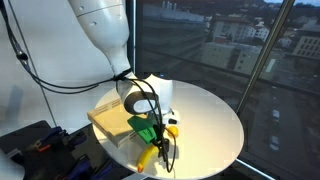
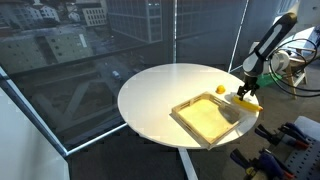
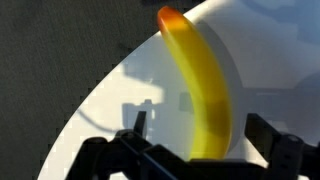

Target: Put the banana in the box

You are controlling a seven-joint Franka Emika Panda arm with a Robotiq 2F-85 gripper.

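Observation:
The yellow banana (image 3: 205, 90) lies on the round white table near its edge, seen in both exterior views (image 1: 149, 155) (image 2: 249, 101). My gripper (image 3: 200, 135) is open, with one finger on each side of the banana and a gap on both sides. In both exterior views the gripper (image 1: 163, 138) (image 2: 245, 88) hangs right over the banana. The shallow tan box (image 2: 190, 108) (image 1: 103, 121) rests on the table beside the banana and looks empty.
A small round yellow-orange fruit (image 2: 221, 89) sits on the table just beyond the box. The table edge (image 3: 95, 90) runs close to the banana, with dark floor beyond it. Cables and equipment (image 2: 290, 70) stand near the robot base.

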